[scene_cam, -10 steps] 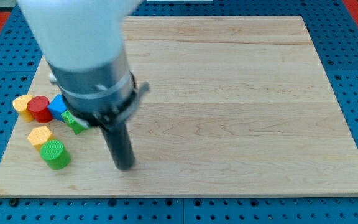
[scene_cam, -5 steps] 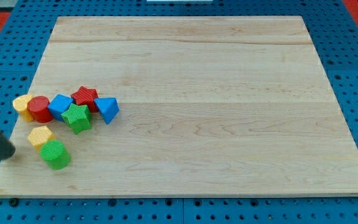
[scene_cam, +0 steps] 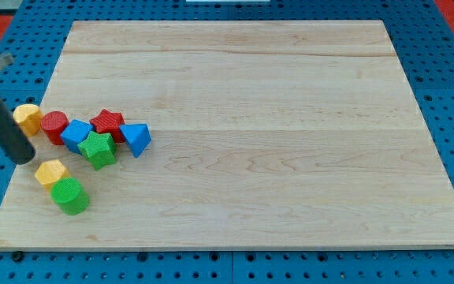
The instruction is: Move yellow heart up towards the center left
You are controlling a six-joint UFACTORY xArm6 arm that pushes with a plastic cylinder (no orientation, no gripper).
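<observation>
The yellow heart [scene_cam: 27, 117] lies at the board's left edge, touching the red cylinder [scene_cam: 53, 126] on its right. My tip [scene_cam: 24, 156] rests on the board just below the yellow heart and above-left of the second yellow block [scene_cam: 51, 172]. The dark rod rises from the tip toward the view's upper left.
A cluster sits right of the red cylinder: a blue block [scene_cam: 76, 134], a red star [scene_cam: 107, 122], a green star [scene_cam: 98, 149] and a blue triangle-like block [scene_cam: 136, 139]. A green cylinder [scene_cam: 70, 196] lies below the second yellow block. The wooden board [scene_cam: 274, 118] lies on a blue pegboard.
My tip swung from the board's lower middle out past the left edge, then up and in below the yellow heart. The yellow heart and red cylinder have shifted slightly up.
</observation>
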